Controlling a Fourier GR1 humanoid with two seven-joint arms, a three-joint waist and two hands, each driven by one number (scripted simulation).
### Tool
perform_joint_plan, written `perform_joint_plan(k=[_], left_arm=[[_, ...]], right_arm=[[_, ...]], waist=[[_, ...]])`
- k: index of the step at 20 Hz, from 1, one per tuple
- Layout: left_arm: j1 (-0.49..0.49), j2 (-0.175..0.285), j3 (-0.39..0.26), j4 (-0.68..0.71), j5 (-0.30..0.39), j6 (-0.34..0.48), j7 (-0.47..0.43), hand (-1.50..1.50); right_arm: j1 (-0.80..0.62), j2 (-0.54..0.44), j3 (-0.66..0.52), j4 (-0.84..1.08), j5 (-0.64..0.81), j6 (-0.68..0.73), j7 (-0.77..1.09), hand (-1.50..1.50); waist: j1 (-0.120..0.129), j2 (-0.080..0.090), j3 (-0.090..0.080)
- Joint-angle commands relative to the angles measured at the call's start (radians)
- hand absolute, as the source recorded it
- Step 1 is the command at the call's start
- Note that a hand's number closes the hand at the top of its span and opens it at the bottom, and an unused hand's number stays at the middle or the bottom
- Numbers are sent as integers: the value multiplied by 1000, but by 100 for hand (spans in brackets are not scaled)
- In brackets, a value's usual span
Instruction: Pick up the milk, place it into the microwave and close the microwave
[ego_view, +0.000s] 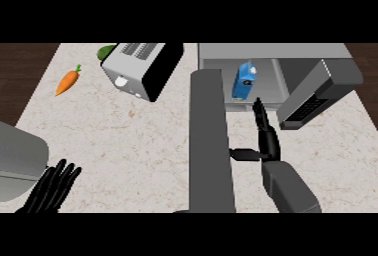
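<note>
The milk (246, 80) stood inside the open microwave (273, 51). The right hand (266, 144) pointed at it with straight fingers, holding nothing. The left hand (52, 187) rested open, low on the left.

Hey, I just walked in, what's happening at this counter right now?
The milk carton stands inside the open microwave. The robot's right hand is stretched out in front of it, fingers straight, holding nothing. The left hand rests open at the lower left. The microwave is not yet closed. A toaster and a carrot sit further left.
</note>
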Motion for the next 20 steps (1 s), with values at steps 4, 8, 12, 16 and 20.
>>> perform_joint_plan(k=[4, 8, 12, 16, 20], left_arm=[[7, 8, -97, -55, -79, -36, 36, -150], [-53, -32, -185, -46, -185, 30, 44, 150], [-168, -33, -222, 64, -235, 87, 52, 150], [-215, -33, -312, 86, -305, 158, 62, 150], [-357, -33, -437, 179, -346, 323, 103, 150]], right_arm=[[222, -5, 75, -259, -2, 55, 43, -150], [372, -45, 68, -420, -72, 194, 31, -150], [540, -51, 112, -664, -97, 216, 104, 150], [688, -91, 101, -846, -159, 265, 159, -150], [698, -126, 54, -945, -218, 271, 245, -150]], waist=[[-13, -5, -1], [-24, -6, -1], [-17, -1, -2], [-9, 2, -1], [-7, 4, 0]])
